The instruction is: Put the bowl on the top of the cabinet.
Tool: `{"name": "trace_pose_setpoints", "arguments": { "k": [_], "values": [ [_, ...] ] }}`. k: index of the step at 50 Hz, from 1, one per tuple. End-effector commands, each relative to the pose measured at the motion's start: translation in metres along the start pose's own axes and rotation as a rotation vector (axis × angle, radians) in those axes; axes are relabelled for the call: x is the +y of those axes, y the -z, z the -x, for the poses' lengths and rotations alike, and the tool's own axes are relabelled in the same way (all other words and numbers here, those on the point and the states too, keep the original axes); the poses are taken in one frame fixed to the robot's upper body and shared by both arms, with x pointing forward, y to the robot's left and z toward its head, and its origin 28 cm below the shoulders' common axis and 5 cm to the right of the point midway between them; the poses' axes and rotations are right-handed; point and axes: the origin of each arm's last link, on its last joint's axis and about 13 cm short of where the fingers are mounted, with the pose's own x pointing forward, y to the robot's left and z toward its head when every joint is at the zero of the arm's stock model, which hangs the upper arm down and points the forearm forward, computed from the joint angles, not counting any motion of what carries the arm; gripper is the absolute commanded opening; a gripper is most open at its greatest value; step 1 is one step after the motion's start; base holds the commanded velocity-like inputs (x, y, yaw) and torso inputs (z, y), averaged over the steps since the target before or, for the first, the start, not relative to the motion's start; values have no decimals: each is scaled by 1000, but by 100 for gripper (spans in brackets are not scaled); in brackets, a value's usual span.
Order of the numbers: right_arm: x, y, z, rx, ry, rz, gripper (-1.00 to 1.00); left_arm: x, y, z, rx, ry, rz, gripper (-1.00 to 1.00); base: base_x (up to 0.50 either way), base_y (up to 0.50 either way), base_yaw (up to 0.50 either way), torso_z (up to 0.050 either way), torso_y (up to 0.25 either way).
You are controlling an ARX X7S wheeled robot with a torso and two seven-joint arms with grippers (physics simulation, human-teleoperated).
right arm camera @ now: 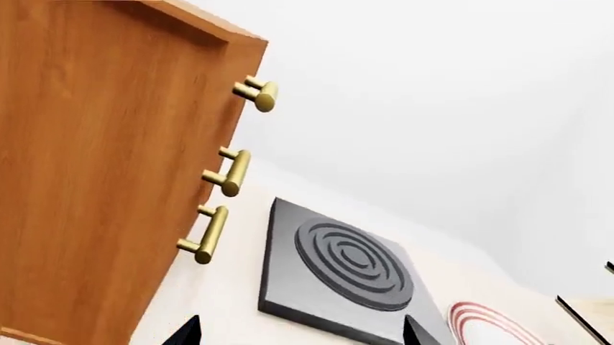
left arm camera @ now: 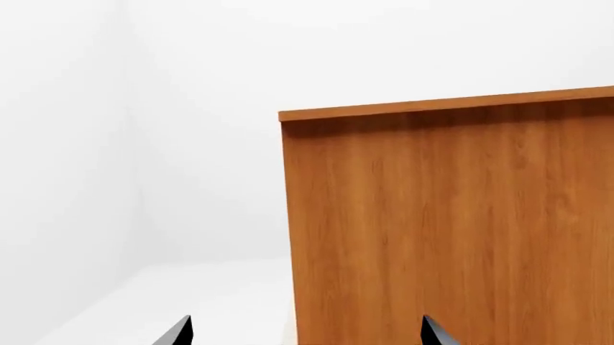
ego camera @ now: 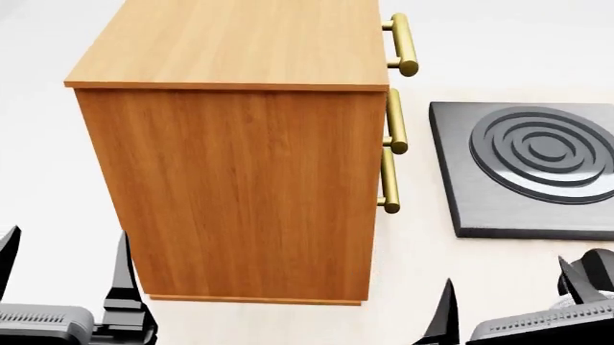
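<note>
The orange-brown wood-grain cabinet (ego camera: 240,187) stands right in front of me, its bare flat top (ego camera: 240,43) showing in the head view. Three brass bar handles (ego camera: 392,154) line its right-facing front. The left wrist view shows the cabinet (left arm camera: 451,215) side on the right, and the right wrist view catches the cabinet (right arm camera: 96,144) and its handles (right arm camera: 216,230). My left gripper (ego camera: 65,248) is open and empty, low by the cabinet's near left corner. My right gripper (ego camera: 507,277) is open and empty, low at the right. The bowl is not clearly in view.
A dark grey square slab with raised concentric rings (ego camera: 528,172) lies on the pale counter to the right of the cabinet, the same slab (right arm camera: 336,266) showing in the right wrist view. Beyond it lies a red-ringed white plate (right arm camera: 484,323). White walls stand behind.
</note>
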Motion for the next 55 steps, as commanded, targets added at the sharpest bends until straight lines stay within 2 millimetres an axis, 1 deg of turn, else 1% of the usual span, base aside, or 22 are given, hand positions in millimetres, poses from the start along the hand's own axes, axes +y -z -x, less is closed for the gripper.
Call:
{"name": "trace_pose_setpoints", "arguments": {
  "k": [1, 9, 13, 17, 22, 40, 55],
  "values": [
    [-14, -1, 27, 104, 2, 88, 100, -1, 3, 0, 8, -2, 7, 100, 0, 0, 0, 0, 0],
    [-20, 11, 42, 164, 24, 95, 100, 0, 0, 0, 1, -5, -2, 100, 0, 0, 0, 0, 0],
    [-22, 11, 50, 177, 34, 100, 100, -1, -1, 0, -1, -3, -4, 100, 0, 0, 0, 0, 0],
    [-23, 18, 57, 216, 42, 106, 100, -1, -2, 1, -3, 0, -7, 100, 0, 0, 0, 0, 0],
    [-23, 20, 63, 228, 47, 111, 100, -1, -3, 1, -3, 1, -12, 100, 0, 0, 0, 0, 0],
    [-16, 30, 62, 246, 16, 103, 100, -1, -4, 2, -7, -2, -22, 100, 0, 0, 0, 0, 0],
    [-16, 47, 53, 300, 8, 99, 100, -1, -4, 2, -6, -2, -24, 100, 0, 0, 0, 0, 0]
  ]
}}
